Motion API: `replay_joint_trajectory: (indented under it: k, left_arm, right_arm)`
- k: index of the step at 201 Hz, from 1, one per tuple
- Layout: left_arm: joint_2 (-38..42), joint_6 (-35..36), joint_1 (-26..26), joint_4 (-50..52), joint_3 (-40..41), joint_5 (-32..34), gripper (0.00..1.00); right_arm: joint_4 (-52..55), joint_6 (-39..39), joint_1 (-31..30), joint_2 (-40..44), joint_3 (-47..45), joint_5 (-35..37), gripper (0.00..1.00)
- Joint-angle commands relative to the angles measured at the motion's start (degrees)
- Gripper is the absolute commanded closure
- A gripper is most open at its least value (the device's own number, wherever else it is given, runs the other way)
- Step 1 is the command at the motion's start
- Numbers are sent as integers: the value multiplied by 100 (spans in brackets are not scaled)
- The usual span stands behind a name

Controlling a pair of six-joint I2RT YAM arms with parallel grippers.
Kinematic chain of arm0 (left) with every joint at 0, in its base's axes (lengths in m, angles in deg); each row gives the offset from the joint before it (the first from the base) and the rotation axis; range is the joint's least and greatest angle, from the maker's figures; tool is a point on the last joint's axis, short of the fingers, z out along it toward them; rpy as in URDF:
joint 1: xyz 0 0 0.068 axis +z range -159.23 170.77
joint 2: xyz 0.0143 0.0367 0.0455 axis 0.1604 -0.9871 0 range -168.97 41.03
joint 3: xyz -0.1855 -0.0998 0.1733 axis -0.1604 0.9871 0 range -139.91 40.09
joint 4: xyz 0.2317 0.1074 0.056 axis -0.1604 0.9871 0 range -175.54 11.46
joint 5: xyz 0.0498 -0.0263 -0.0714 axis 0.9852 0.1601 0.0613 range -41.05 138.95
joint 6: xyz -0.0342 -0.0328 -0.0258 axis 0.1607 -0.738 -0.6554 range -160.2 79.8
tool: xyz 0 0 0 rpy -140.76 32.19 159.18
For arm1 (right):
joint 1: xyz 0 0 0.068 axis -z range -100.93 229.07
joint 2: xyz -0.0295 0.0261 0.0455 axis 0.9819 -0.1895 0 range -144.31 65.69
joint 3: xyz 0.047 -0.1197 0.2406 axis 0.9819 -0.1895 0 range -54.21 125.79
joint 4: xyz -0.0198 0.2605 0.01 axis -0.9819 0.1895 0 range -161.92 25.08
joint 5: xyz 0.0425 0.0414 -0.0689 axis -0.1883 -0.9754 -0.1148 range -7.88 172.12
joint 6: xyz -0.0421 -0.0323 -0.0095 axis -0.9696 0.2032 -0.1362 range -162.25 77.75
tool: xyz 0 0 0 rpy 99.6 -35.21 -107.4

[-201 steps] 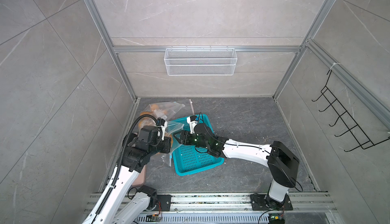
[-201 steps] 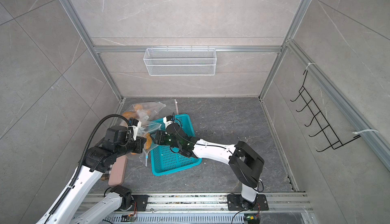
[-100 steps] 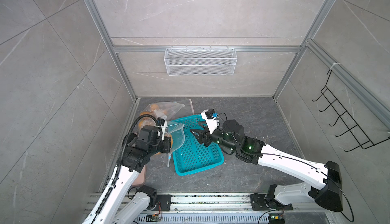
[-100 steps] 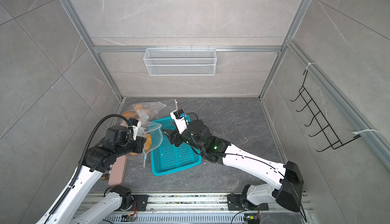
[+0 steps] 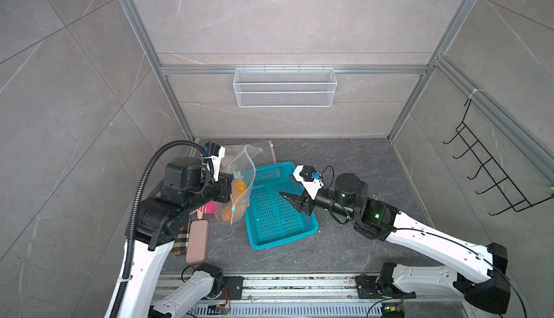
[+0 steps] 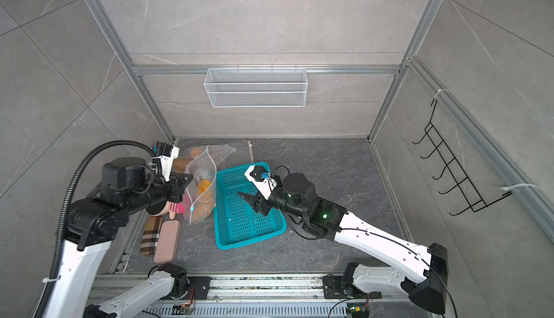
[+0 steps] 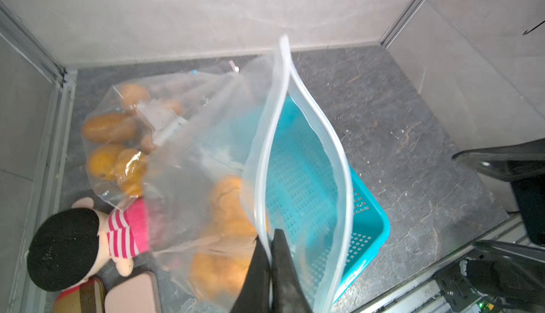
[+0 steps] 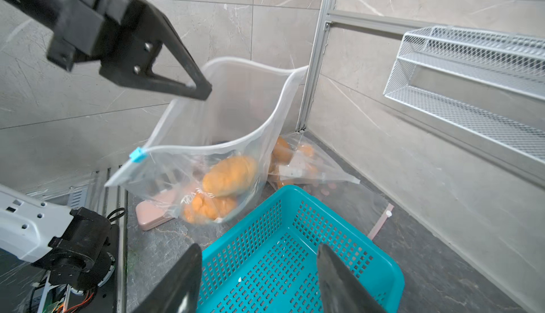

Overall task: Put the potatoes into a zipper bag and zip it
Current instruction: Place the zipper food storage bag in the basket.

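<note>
Two clear bags hold the task's load. The zipper bag point(image 8: 177, 175) in work hangs from the left gripper point(image 7: 269, 246), whose fingers point(image 7: 284, 270) are closed on one lip of the rim, partway along the track. This grip lifts that lip away from the other, so the mouth stands open toward the right arm. The loaded bottom hangs clear of the bench point(image 5: 344, 163). Several potatoes point(image 8: 230, 175) lie at the bottom of this bag; the exact count cannot be read through the film. More potatoes show inside a second bag point(image 7: 118, 119) that lies on the bench behind, toward the back left corner.

The right gripper point(image 8: 259, 249) hovers above the teal basket point(image 5: 283, 241) with its fingers point(image 8: 339, 279) spread apart and nothing between them, aimed at the open mouth. The basket contains no potatoes, so loading is judged complete or nearly so, and zipping is judged the step at hand. The blue slider point(image 8: 137, 155) sits at the low end of the track, clear of both grippers.

Obstructions: the basket wall stands just beside the bag's bottom. A doll point(image 7: 126, 231) in a striped shirt, a pink case point(image 5: 197, 241) and a plaid case point(image 6: 150, 235) lie beside the bag under the left arm. The sagging free lip may resist a clean closure.
</note>
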Motion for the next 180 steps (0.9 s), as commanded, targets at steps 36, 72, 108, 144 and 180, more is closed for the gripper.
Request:
replay_joint_trajectory:
  k: [36, 72, 108, 144, 180]
  left_arm:
    - [-701, 307, 19, -187, -989, -1803, 100]
    - [-1062, 152, 8, -596, -708, -3116, 100]
    - [-1272, 54, -32, -785, -227, -3641, 100]
    - [-1698, 59, -814, -726, -81, -3851, 100]
    - [-1974, 148, -1156, -404, -175, -3669, 100]
  right_arm:
    - [-167, -210, -16, 661, -458, 480, 38]
    - [42, -314, -4, 918, -497, 685, 38]
    - [197, -424, -3, 1113, -568, 884, 38]
    - [142, -515, -3, 1319, -730, 1105, 38]
    - [268, -583, -3, 1446, -742, 1195, 38]
